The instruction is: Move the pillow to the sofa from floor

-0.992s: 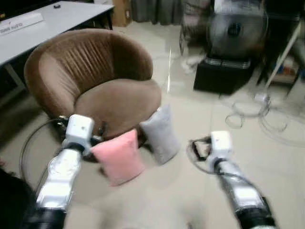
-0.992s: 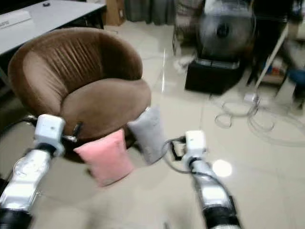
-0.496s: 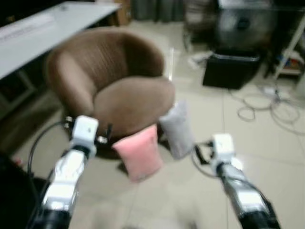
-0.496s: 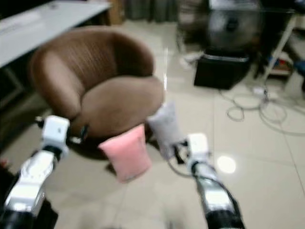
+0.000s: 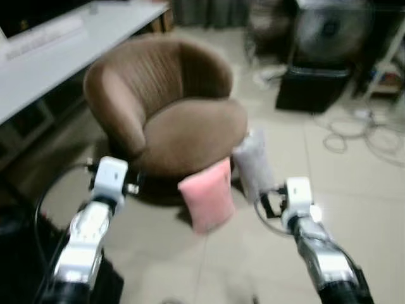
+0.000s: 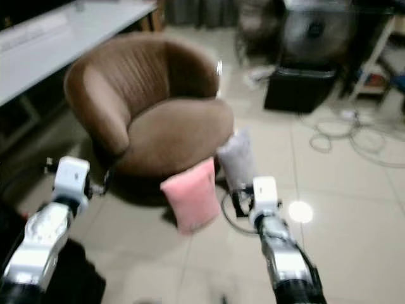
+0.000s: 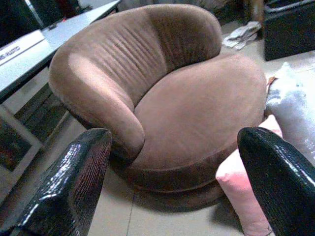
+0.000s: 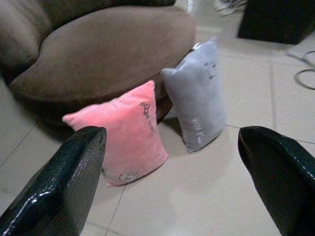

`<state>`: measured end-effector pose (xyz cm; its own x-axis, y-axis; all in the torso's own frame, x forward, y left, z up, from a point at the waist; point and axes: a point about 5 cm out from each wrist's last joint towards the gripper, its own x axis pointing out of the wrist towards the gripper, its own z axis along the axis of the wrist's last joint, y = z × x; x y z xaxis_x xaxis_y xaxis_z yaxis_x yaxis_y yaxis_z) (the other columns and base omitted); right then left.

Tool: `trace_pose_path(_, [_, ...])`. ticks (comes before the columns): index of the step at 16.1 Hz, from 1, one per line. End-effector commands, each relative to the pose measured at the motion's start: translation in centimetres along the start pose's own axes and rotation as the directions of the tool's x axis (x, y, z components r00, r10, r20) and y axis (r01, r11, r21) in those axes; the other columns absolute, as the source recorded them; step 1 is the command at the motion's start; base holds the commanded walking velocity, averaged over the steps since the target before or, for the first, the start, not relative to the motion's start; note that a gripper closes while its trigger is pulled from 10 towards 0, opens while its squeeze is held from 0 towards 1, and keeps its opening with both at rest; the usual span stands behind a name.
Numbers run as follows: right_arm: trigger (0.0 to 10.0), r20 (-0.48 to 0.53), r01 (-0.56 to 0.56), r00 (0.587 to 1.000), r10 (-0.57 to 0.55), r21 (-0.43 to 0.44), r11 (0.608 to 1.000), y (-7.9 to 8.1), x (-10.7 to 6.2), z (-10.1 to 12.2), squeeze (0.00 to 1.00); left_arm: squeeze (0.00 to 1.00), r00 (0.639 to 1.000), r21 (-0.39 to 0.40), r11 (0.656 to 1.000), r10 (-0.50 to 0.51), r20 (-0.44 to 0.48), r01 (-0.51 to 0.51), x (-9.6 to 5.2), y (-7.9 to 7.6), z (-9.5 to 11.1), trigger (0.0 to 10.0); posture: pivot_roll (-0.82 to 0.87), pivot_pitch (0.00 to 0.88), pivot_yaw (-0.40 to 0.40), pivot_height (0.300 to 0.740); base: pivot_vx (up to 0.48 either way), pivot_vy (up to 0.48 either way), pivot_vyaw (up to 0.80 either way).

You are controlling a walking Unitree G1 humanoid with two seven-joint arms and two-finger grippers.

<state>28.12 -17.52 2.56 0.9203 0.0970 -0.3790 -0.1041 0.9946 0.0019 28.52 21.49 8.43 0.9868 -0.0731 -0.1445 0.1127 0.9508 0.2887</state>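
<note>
Two pillows, pink pillow [image 8: 119,133] and grey pillow [image 8: 197,94], leaned against the sofa [image 5: 171,114] at twelve o'clock; left tool [image 7: 162,191] and right tool [image 8: 172,187] gaped apart, floor [image 8: 197,196] between.

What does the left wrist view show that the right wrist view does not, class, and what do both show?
Left wrist view alone: the brown sofa's ribbed curved backrest and a white table behind it.

Right wrist view alone: the whole pink pillow and grey pillow standing on the tiled floor, leaning against the sofa's front, plus a loop of cable.

Both: the sofa seat, parts of the two pillows, and that hand's two black fingers spread wide with nothing between them.
</note>
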Motion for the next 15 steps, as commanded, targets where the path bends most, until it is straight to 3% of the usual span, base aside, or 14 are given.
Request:
trace_pose_path(1, [10.0, 0.014, -0.017, 1.0, 0.017, 0.013, 1.0, 0.73, 0.18, 0.39, 0.0, 0.0, 1.0, 0.02, 1.0, 0.008, 0.003, -0.008, -0.01, 0.58, 0.17, 10.0, 0.08, 0.0, 0.05, 0.74, 0.0, 0.446, -0.5])
trace_pose_path(6, [10.0, 0.015, -0.009, 1.0, 0.009, 0.022, 1.0, 0.71, 0.17, 0.37, 0.0, 0.0, 1.0, 0.028, 1.0, 0.004, 0.002, -0.004, 0.04, 0.67, 0.21, 10.0, 0.08, 0.0, 0.056, 0.74, 0.0, 0.44, -0.8])
trace_pose_path(8, [10.0, 0.017, -0.006, 1.0, 0.005, 0.027, 1.0, 0.74, 0.14, 0.34, 0.0, 0.0, 0.999, 0.025, 1.0, -0.009, 0.036, 0.008, 0.15, 0.54, 0.67, 10.0, 0.07, 0.0, 0.063, 0.74, 0.0, 0.0, -0.8])
trace_pose_path(10, [10.0, 0.022, -0.005, 1.0, 0.004, 0.031, 1.0, 0.79, 0.09, 0.36, 0.0, 0.0, 0.999, 0.069, 0.997, -0.029, 0.046, 0.026, 0.19, 0.39, 0.89, 10.0, 0.07, 0.0, 0.066, 0.74, 0.0, -0.369, -0.61])
trace_pose_path(15, [10.0, 0.019, 0.008, 1.0, -0.008, 0.023, 1.0, 0.6, 0.08, 0.34, 0.0, 0.0, 0.999, 0.054, 0.998, -0.027, 0.047, 0.024, 0.2, 0.08, 0.75, 10.0, 0.07, 0.0, 0.067, 0.74, 0.0, -0.384, 0.0])
